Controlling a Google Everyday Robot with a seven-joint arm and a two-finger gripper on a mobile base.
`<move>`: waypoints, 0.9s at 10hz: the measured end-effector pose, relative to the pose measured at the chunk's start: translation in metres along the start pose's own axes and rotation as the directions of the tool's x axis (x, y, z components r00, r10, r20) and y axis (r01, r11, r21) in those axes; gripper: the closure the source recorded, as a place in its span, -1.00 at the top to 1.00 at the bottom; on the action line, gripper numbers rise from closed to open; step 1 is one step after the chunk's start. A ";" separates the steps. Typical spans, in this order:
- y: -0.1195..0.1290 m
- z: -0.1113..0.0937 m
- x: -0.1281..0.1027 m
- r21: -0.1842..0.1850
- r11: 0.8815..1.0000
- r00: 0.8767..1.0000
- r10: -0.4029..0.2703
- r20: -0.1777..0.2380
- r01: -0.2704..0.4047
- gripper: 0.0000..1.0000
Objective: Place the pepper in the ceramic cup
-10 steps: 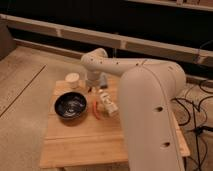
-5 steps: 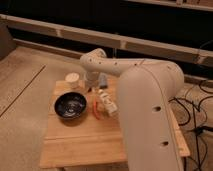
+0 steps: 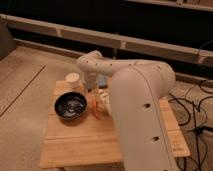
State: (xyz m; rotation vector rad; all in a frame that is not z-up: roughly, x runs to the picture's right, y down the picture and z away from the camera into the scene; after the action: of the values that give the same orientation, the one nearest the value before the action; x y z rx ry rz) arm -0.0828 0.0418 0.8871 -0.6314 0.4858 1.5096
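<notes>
The red-orange pepper (image 3: 95, 109) lies on the wooden table (image 3: 80, 142), right of the black bowl. The pale cream ceramic cup (image 3: 73, 78) stands at the table's back left corner. My white arm reaches over the table from the right, and my gripper (image 3: 93, 90) hangs just above and behind the pepper, right of the cup. A white bottle (image 3: 104, 101) lies next to the pepper, partly behind my arm.
A wide black glossy bowl (image 3: 70, 106) sits on the left of the table. Cables (image 3: 192, 107) lie on the floor at the right. A dark wall with a pale rail (image 3: 100, 37) runs behind the table.
</notes>
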 end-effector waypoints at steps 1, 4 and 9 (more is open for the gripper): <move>-0.006 0.005 0.000 0.011 1.000 0.999 0.024 -0.021 -0.024 -0.07; -0.021 0.021 0.000 0.051 0.996 0.994 0.082 -0.077 -0.078 -0.07; -0.024 0.037 -0.005 0.077 0.992 0.985 0.111 -0.129 -0.102 -0.07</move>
State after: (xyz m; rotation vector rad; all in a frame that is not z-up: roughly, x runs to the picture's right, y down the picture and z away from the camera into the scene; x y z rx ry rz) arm -0.0623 0.0633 0.9199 -0.6623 0.6815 1.5503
